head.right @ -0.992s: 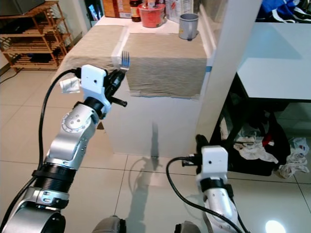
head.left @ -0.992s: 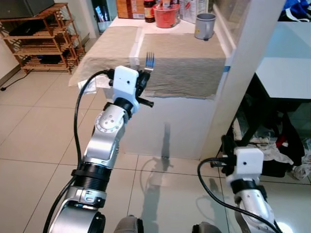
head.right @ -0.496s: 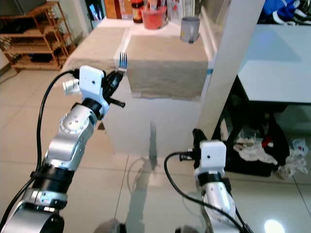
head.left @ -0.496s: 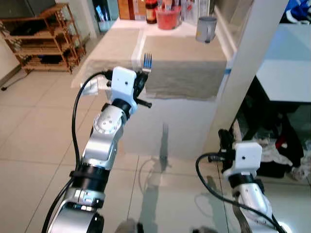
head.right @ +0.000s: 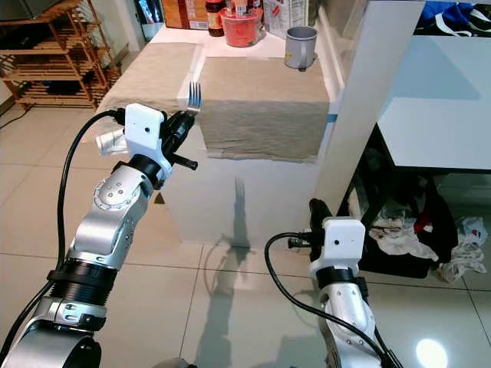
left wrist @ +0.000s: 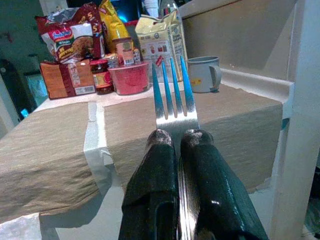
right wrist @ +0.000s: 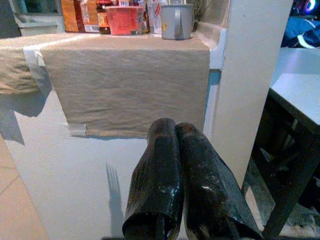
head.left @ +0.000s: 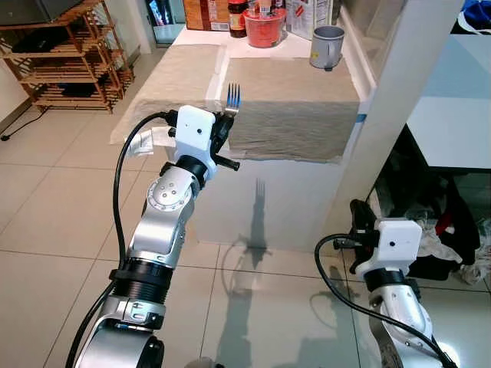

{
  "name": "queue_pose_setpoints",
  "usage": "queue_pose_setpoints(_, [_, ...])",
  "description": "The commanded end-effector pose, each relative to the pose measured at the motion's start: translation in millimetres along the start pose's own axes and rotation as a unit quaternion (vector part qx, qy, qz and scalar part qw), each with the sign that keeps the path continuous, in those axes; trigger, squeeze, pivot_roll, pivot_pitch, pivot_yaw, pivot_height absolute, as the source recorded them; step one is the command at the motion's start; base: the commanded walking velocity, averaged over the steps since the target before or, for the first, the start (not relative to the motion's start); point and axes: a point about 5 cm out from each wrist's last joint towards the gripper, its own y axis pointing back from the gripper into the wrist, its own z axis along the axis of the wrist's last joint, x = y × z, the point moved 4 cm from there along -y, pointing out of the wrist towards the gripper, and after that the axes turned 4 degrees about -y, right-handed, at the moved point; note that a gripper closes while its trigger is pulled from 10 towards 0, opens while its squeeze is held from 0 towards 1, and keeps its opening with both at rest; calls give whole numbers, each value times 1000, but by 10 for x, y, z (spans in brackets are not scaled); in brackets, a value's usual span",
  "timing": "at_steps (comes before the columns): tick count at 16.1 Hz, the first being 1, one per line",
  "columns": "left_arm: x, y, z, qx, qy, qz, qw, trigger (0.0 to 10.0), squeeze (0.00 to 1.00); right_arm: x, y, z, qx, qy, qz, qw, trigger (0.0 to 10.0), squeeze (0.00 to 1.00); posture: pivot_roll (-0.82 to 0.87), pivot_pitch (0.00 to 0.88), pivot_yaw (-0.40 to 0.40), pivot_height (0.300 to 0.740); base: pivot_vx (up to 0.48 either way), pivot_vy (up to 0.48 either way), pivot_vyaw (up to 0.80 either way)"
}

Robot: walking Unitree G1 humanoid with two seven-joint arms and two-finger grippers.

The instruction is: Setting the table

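Observation:
My left gripper (head.left: pixel 224 125) is shut on a silver fork (head.left: pixel 232 97), tines forward, held just before the near edge of a white table (head.left: pixel 285 201). In the left wrist view the fork (left wrist: pixel 173 95) rises from between the closed black fingers (left wrist: pixel 195 175). Two beige placemats cover the table: one (head.left: pixel 294 106) right behind the fork, another (head.left: pixel 180 70) further left. My right gripper (right wrist: pixel 177 141) is shut with nothing in it, at about table-top height in front of the table; its arm (head.left: pixel 390 253) hangs at the lower right.
A grey mug (head.left: pixel 325 46), a red bowl (head.left: pixel 264 27) and food packets (left wrist: pixel 67 47) stand at the table's far end. A white pillar (head.left: pixel 391 100) rises at the table's right corner. A wooden rack (head.left: pixel 65 57) is at the left; clothes (head.left: pixel 445 234) lie under a second table.
The head camera has shifted slightly, so the table sits a bit nearer in view. The left gripper still holds the fork about level at the table's edge.

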Motion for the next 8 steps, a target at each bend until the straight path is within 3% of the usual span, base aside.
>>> queue_pose_setpoints(1, [28,2,40,-8,-1,2,1000,0,0,-12,2,-36,9,-6,-4,1000,10000,0,-29,0,53,740,0,0,0])
queue_pose_setpoints(8, [60,33,8,-3,-2,11,1000,0,0,7,-103,25,-4,-9,3,1000,10000,0,-12,0,36,740,0,0,0])
